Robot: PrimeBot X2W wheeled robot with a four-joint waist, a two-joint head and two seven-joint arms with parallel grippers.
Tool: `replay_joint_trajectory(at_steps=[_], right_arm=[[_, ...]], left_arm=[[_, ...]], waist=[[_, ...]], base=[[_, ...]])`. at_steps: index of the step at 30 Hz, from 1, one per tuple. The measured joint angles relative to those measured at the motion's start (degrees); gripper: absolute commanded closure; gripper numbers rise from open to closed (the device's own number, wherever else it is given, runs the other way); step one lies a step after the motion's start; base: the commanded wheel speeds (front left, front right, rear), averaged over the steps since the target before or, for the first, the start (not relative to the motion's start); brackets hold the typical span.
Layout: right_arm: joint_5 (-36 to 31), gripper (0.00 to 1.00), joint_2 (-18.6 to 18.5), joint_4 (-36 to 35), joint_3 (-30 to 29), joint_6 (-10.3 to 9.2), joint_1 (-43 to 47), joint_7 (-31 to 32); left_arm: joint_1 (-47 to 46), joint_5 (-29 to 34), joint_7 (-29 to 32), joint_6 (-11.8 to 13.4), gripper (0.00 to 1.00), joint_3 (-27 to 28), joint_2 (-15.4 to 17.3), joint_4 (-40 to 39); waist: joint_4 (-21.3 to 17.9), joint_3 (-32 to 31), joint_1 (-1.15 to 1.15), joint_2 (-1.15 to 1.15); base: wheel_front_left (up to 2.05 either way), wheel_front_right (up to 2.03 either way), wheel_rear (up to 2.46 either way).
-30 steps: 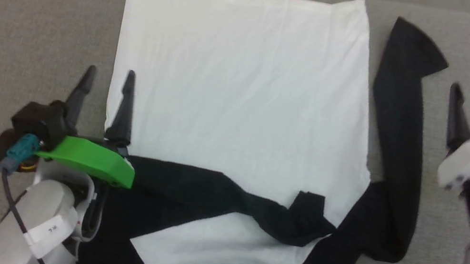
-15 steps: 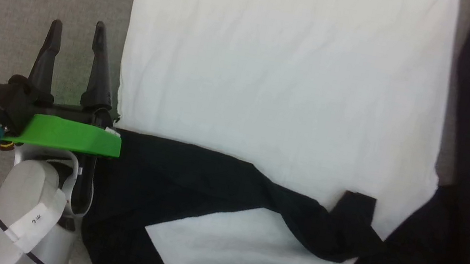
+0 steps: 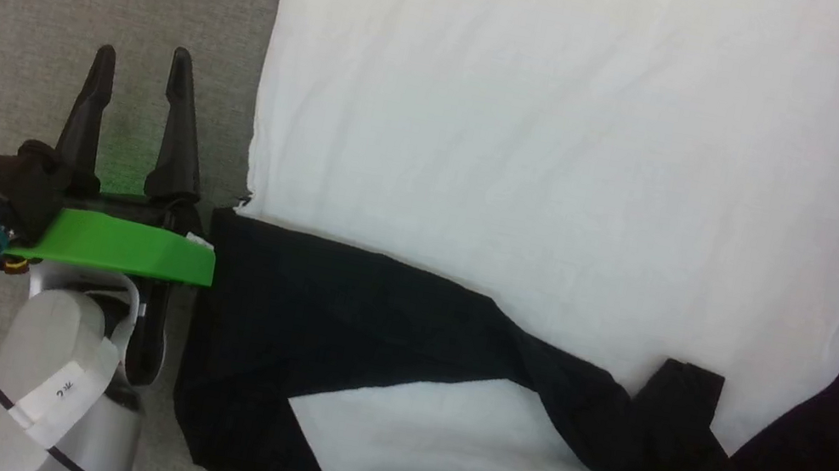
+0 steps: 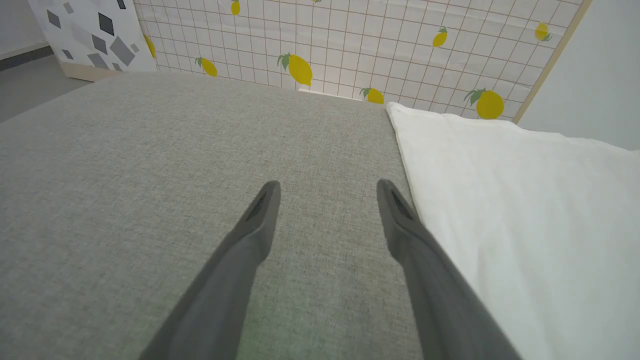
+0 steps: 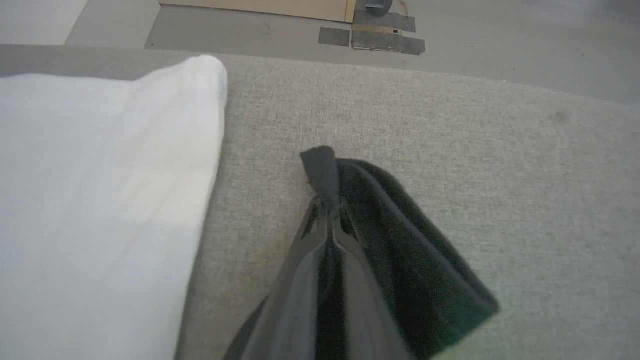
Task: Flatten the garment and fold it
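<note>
Between the closed jaws of the right gripper sits the cuff of the black sleeve, pinched only at its edge; a quick pull could slip it free or drag the white body askew. Beside it, the left gripper stands jaws apart, empty, just off the garment, which lies on the grey surface, long axis running away from the robot, neck end nearest
</note>
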Motion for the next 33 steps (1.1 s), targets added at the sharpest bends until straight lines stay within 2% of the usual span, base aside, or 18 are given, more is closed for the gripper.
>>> replay_joint_trajectory(at_steps=[6, 12, 13, 14, 16, 19, 22, 25, 28, 33], right_arm=[[4.5, 1.0, 0.2, -4.0, -0.7, 0.0, 7.6, -8.8], [11.6, 1.0, 0.3, -14.2, 1.3, -0.01, 16.9, -11.1], [12.9, 1.0, 0.4, -16.8, 2.5, 0.0, 18.8, -10.2], [15.8, 1.0, -0.3, -25.5, 6.4, 0.0, 24.4, -6.4], [18.0, 1.0, -0.7, -33.5, 8.9, -0.01, 27.6, -3.4], [20.0, 1.0, -1.4, -43.7, 11.9, 0.0, 30.8, 0.5], [21.0, 1.0, -2.2, -51.0, 14.9, -0.01, 33.0, 3.9], [21.8, 1.0, -2.5, -55.4, 18.5, -0.01, 34.7, 6.0], [22.5, 1.0, -2.8, -56.6, 23.5, -0.01, 35.9, 7.2], [24.9, 1.0, -2.2, -55.9, 35.8, 0.0, 36.9, 7.7]], left_arm=[[2.1, 1.5, 0.0, -0.6, 0.0, 1.6, -0.5, 1.7], [6.6, 2.3, 0.0, -1.0, 0.0, 3.3, -0.6, 2.3], [7.4, 2.8, 0.0, -1.0, 0.0, 3.5, -0.6, 2.3], [9.4, 3.5, 0.0, -1.1, 0.0, 4.0, -0.6, 2.4], [10.5, 3.6, 0.0, -1.1, 0.0, 4.1, -0.5, 2.6], [11.4, 3.9, 0.0, -1.1, 0.0, 4.1, -0.3, 2.8], [11.8, 3.9, 0.0, -1.1, 0.0, 3.8, -0.3, 3.1], [12.2, 3.7, 0.0, -1.3, 0.0, 3.2, -0.3, 3.8], [12.4, 3.6, 0.0, -1.6, 0.0, 2.7, -0.3, 4.8], [12.8, 3.4, 0.0, -1.6, 0.0, 2.3, -0.1, 5.4]], waist=[[-0.5, -3.9, 0.0, 0.0], [-1.9, -9.9, 0.0, 0.0], [-2.2, -11.1, 0.0, 0.0], [-3.1, -14.3, -0.01, 0.0], [-3.9, -16.6, -0.01, 0.0], [-4.8, -19.4, -0.01, 0.0], [-5.7, -21.8, -0.01, 0.0], [-6.3, -24.0, -0.01, 0.0], [-6.5, -25.5, -0.01, 0.0], [-5.8, -26.7, -0.01, 0.0]], base=[[0.0, 0.0, 0.0], [0.0, 0.0, 0.0], [0.0, 0.0, 0.0], [0.0, 0.0, 0.0], [0.0, 0.0, 0.0], [0.0, 0.0, 0.0], [0.0, 0.0, 0.0], [0.0, 0.0, 0.0], [0.0, 0.0, 0.0], [0.0, 0.0, 0.0]])
